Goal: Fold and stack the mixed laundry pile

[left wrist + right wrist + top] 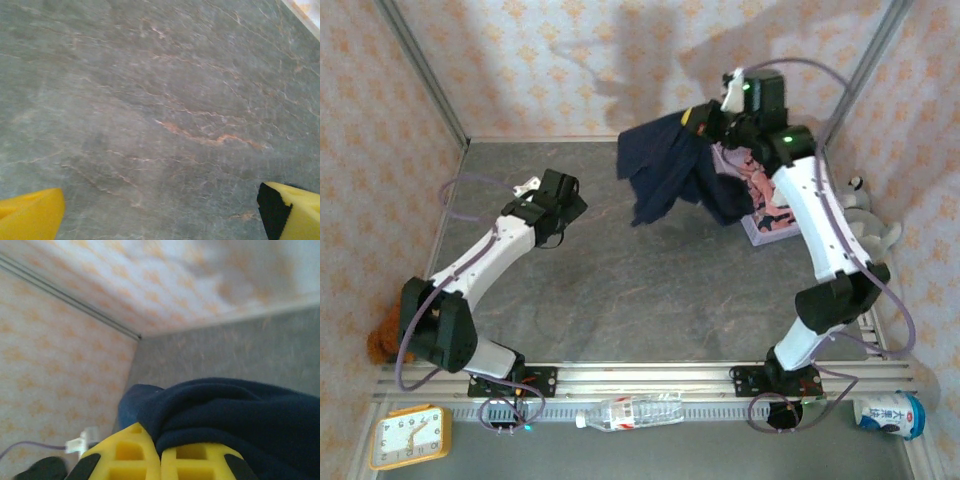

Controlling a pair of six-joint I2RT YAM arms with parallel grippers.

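The dark navy cloth (665,165) hangs in the air at the back of the table, held up by my right gripper (705,118). In the right wrist view the yellow fingers (130,452) press together on a thin layer of the navy cloth (235,415). The salmon-pink shark-print cloth (767,195) lies in the lavender basket (770,232) under the right arm. My left gripper (560,205) hovers low over bare table at mid-left, its yellow fingertips (30,217) wide apart with nothing between them.
A grey plush toy (868,205) sits at the right wall. At the near edge lie a clear plastic bottle (630,412), a yellow alarm clock (410,437), a white-and-blue can (892,415) and a brown plush (385,340). Patterned walls enclose the grey marbled table (620,290).
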